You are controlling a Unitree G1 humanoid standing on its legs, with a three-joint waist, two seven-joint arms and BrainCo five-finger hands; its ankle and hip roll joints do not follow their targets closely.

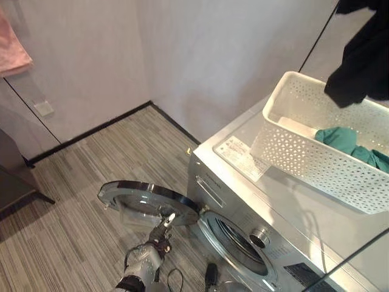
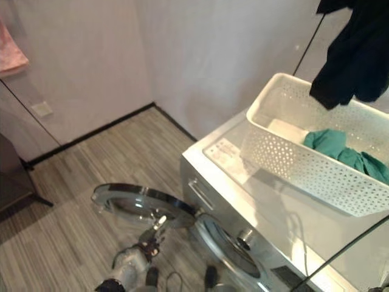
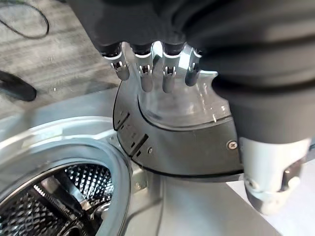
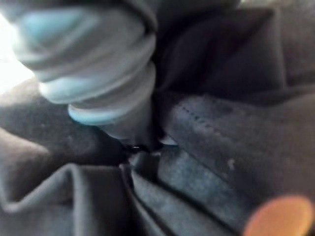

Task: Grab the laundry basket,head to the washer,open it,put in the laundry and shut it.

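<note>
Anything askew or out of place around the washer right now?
Nothing damaged or spilled. The laundry basket sits on the washer, back from its front edge. The door hangs open with the left hand at it; a dark garment hangs above the basket.

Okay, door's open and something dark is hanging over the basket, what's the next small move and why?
Probably carry the dark garment down toward the open drum: it hangs above the basket, the door is swung wide, and the left hand rests at the door's edge.
</note>
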